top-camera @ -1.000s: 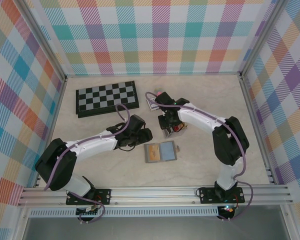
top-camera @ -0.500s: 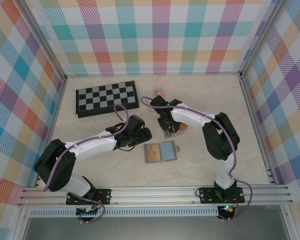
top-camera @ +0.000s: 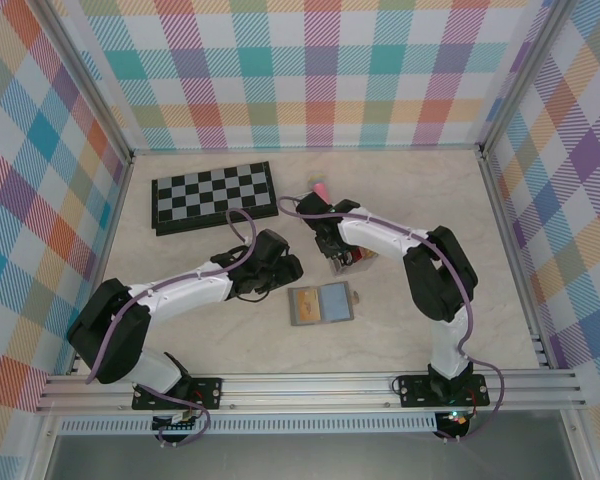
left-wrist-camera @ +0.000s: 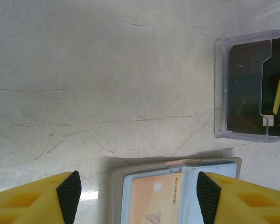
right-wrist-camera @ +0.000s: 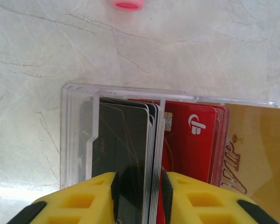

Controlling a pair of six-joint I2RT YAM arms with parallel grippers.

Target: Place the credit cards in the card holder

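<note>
Left arm (top-camera: 180, 292), right arm (top-camera: 390, 235): white link shells, black joint housings, black base plates (top-camera: 180, 392). Purple cable (top-camera: 242, 222) loops along each. Left gripper (left-wrist-camera: 139, 191), right gripper (right-wrist-camera: 140, 191): yellow fingers (left-wrist-camera: 28, 200), black pads (left-wrist-camera: 70, 191).

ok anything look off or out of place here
Nothing spilled or damaged. One stray: a small pink thing on the table just beyond the clear rack; I can't tell what it is. The chessboard lies slightly askew.
</note>
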